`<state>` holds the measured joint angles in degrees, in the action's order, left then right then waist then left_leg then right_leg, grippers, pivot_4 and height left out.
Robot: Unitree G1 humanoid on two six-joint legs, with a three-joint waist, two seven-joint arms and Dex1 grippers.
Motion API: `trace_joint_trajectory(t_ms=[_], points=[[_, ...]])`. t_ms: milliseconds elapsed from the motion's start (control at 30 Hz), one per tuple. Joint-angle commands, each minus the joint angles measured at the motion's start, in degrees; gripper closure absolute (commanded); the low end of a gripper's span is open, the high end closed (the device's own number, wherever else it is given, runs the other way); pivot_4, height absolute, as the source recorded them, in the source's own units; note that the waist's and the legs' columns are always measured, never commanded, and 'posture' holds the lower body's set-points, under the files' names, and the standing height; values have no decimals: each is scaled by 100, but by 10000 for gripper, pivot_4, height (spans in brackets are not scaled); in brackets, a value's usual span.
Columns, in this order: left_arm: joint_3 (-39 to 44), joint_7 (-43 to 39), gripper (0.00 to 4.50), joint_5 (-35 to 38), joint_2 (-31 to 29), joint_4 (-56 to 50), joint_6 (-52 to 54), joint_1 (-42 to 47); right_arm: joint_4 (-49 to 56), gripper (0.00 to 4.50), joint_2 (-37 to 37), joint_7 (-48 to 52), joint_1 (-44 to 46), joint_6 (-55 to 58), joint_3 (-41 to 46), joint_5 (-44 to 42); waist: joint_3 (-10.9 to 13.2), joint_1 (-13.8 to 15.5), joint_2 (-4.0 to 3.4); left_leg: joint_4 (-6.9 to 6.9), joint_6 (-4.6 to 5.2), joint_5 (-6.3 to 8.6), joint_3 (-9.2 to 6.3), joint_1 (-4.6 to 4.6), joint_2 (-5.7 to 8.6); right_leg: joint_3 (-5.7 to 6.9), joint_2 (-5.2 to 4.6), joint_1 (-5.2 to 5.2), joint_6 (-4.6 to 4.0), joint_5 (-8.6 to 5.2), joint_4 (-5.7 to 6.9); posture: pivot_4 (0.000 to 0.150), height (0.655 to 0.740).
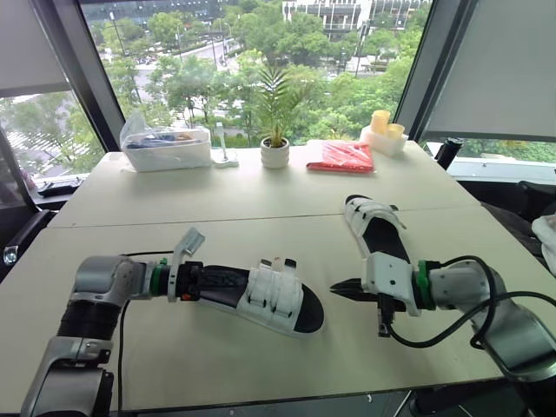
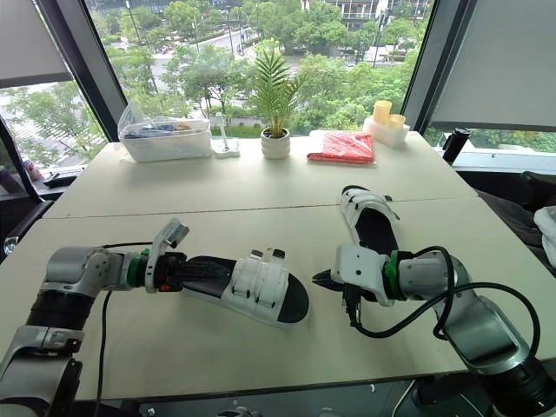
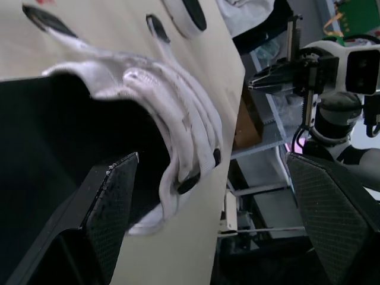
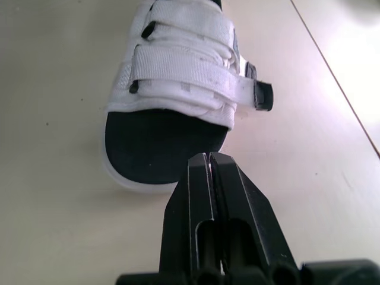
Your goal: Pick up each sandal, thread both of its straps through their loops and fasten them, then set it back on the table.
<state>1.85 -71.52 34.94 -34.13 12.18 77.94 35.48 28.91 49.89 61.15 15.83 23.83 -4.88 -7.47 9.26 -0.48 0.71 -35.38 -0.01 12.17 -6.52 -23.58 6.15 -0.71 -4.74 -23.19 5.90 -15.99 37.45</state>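
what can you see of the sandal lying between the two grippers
The sandal has a black footbed, a white sole rim and two wide white fabric-looking straps with black tips across the front. It lies flat on the table, toe toward the shut right gripper, which is just short of it. Its heel sits at the open left gripper; contact there is unclear.

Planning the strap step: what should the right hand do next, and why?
Probably open the right hand and ease toward the nearer black-soled, white-strapped sandal; that hand is shut, short of the toe, with the left hand at the heel.
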Motion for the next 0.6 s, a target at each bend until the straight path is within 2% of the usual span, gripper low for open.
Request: trace_joint_trajectory(t_ms=[33, 167, 267, 600], points=[[96, 348, 3883, 222, 100, -138, 177, -174, 346, 45000, 143, -97, 5, 38, 222, -69, 0, 0, -1, 0, 0, 0, 0, 0, 0, 0, 0, -1, 0, 0, 0, 1500, 7400], [25, 617, 3883, 269, 379, 43, 10, -278, 460, 45000, 200, -173, -6, 143, 282, -117, -2, 4, -2, 3, -1, 0, 1, 0, -1, 0, -2, -2, -1, 0, -2, 1500, 7400], [-14, 853, 3883, 207, 823, 562, -245, -6, 603, 45000, 239, -231, -19, 274, 336, -164, -3, 84, -4, 1, -1, 0, 2, 2, 2, 1, -5, 2, -1, 0, -4, 1500, 7400], [-429, 711, 3883, -53, 1625, 2057, -787, 800, 822, 45000, 389, -376, -136, 508, 442, -287, -8, 411, -14, -69, -3, 14, -6, 8, 7, 15, -10, 44, -19, -10, -32, 1500, 7400]])
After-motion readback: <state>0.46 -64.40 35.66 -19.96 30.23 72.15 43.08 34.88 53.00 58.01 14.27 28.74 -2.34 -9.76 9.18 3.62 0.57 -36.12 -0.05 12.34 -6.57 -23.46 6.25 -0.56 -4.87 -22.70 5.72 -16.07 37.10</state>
